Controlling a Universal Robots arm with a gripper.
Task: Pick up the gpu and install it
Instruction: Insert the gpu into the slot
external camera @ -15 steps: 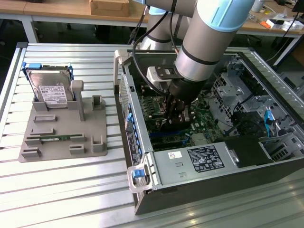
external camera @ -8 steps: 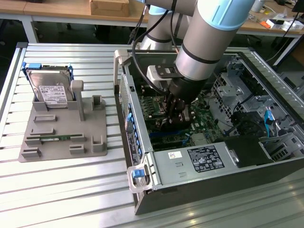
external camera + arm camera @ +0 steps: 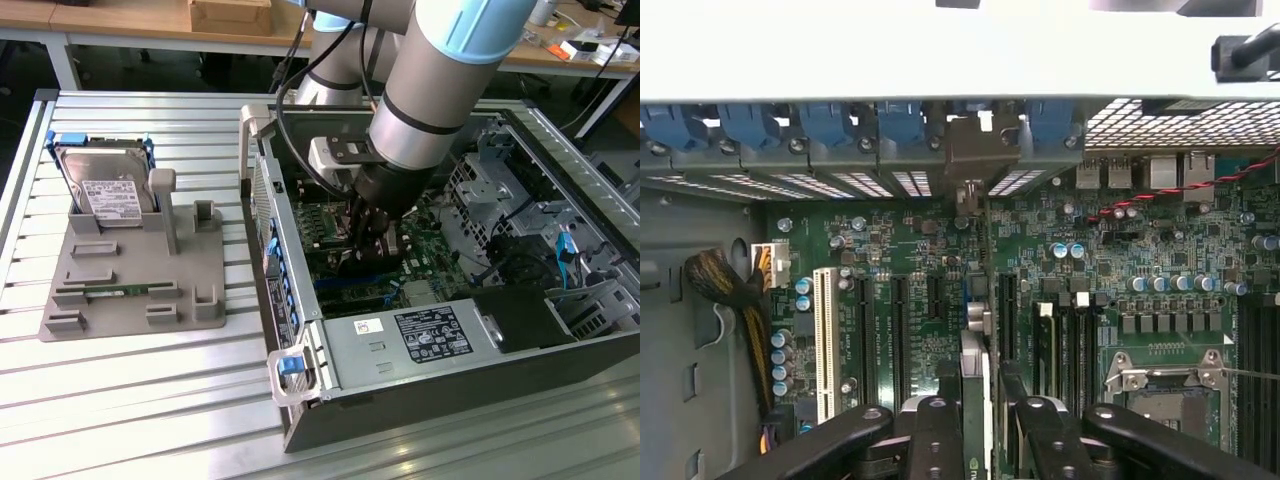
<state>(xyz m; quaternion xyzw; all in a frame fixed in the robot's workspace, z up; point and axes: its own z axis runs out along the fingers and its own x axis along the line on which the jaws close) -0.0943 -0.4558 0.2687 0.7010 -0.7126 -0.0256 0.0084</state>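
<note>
**Card going into the slot, lots of ways for this to bind**

The big open computer case (image 3: 420,330) is lying on its side on the slatted table (image 3: 130,400), and the arm is reaching down into the middle of it. The motherboard (image 3: 900,300) is facing up inside, with a white slot (image 3: 824,340) and several black slots running alongside it.

The claw (image 3: 975,430) is clenching the graphics card (image 3: 977,360) edge-on, fingers (image 3: 935,440) pressing on either side of the thin card. The card is standing upright over the board, running toward the back wall of the case, where its metal end bracket (image 3: 975,150) is sitting among the blue clips (image 3: 900,125).

What I'm worrying about:
- If the card is sitting even slightly off the slot line, pushing down is going to load the board instead of seating the connector.
- The bracket could be catching on the back wall, and that would be tilting the card.
- A thin card in a pinch grip is prone to twisting if one end meets resistance first.

Hard to make out: the card's bottom edge is hiding behind the claw, so I can't tell whether it's touching the slot or hovering. In the exterior view the wrist is covering most of the card. Off to that view's left, a hard drive (image 3: 105,185) is standing in a grey holder (image 3: 140,290), well apart from everything.
</note>
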